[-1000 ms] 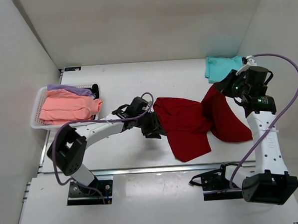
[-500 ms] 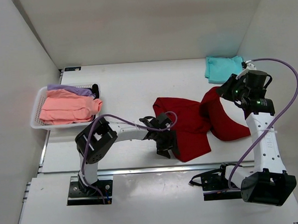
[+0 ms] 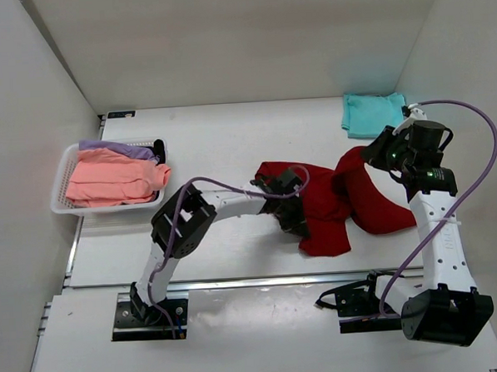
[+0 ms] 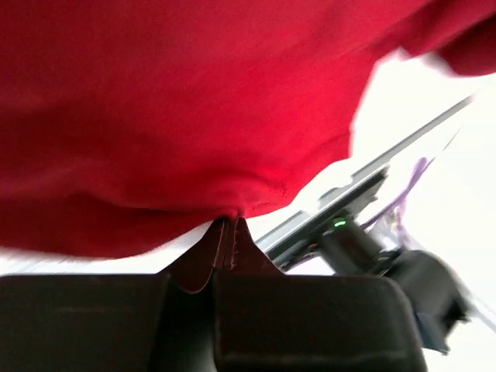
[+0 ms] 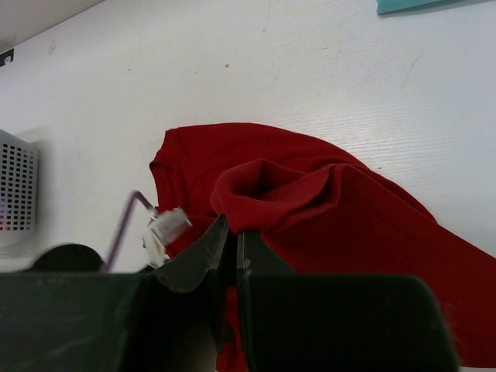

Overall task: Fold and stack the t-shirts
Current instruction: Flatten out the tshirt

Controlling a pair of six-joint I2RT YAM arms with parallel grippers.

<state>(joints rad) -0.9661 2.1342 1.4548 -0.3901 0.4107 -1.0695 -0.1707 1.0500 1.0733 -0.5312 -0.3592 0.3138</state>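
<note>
Four t-shirts share a white table (image 3: 213,138). Biggest in view is the dark red shirt (image 3: 320,200), crumpled at the middle right of the table between the two arms. Its near corner points toward the front edge, and its right half bunches up into a raised fold.

A white mesh basket (image 3: 59,186) sits at the table's left edge, well apart from the red cloth. In it lies the salmon pink shirt (image 3: 110,178), folded, with the lavender shirt (image 3: 113,148) showing only as a strip along its far side. The teal shirt (image 3: 370,113) lies folded flat at the far right corner of the table, near the right arm's wrist and apart from the red one.

The left gripper (image 3: 299,225) is down at the red shirt's left edge. Its jaws are pressed together on a seam of the cloth, as the left wrist view shows. The right gripper (image 3: 365,153) is likewise closed, pinching the raised fold at the shirt's far right side.
</note>
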